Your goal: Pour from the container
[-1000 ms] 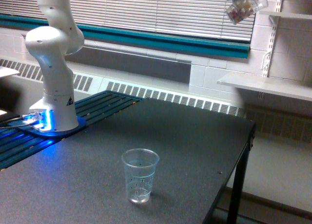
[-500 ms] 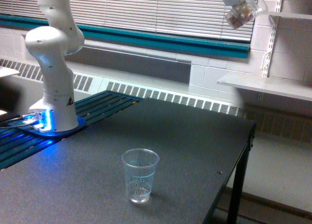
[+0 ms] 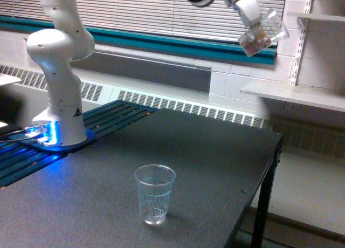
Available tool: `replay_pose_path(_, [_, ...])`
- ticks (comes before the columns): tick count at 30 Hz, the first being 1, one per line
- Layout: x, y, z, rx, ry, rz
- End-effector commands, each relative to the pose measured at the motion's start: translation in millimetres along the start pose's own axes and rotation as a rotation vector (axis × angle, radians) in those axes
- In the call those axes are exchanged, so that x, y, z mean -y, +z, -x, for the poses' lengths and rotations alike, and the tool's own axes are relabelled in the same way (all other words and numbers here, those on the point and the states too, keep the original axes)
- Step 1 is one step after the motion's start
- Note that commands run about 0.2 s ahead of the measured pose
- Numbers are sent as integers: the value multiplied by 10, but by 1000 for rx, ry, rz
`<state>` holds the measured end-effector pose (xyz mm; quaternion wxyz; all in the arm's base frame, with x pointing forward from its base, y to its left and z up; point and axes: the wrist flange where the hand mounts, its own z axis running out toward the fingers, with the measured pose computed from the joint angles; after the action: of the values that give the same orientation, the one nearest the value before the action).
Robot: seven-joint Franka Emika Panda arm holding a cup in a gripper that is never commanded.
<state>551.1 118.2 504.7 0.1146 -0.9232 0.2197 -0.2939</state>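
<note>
Clear plastic container (image 3: 261, 34) of pinkish-brown pieces is gripped by hand (image 3: 251, 17), upper right; to be carried above measuring cup (image 3: 154, 194), lower centre, before tipping.

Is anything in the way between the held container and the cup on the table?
Nothing visible. The container, held high by the gripper, has only open air and bare table between it and the measuring cup.
</note>
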Motion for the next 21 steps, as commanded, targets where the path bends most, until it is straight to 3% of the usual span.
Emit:
replay_pose_path(1, [-502, 31, -83, -27, 10, 40])
replay_pose_path(17, [-1734, 196, 191, 10, 95, 174])
replay_pose_path(21, [-2072, 198, 217, -4, 92, 220])
